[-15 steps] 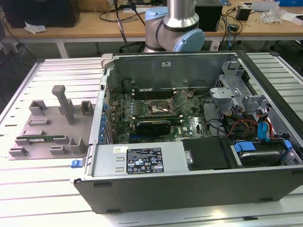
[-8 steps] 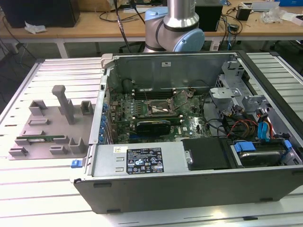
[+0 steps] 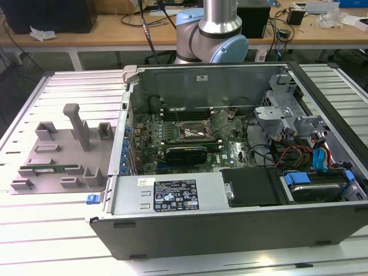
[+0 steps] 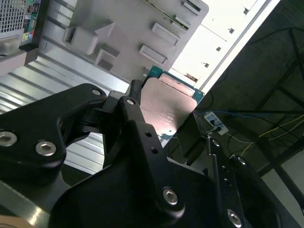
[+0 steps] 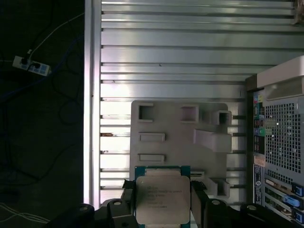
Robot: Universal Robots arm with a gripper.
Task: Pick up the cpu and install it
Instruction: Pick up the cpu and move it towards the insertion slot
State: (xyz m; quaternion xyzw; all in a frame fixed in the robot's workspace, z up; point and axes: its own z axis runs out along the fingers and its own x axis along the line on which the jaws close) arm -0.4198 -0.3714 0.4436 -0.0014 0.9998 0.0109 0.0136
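The small square silvery green-rimmed cpu (image 5: pixel 160 197) is pinched by the black gripper (image 5: pixel 161 211) (as seen in both wrist views); it is held above the grey moulded tray (image 5: pixel 180 128) on the slatted metal counter (image 5: pixel 190 57).

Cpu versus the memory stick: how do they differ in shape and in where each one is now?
The cpu is square with a silvery top; the memory stick is long, narrow and green. The cpu is clamped in the gripper, lifted off the grey tray; the memory stick lies in that tray. Both show green board edges.
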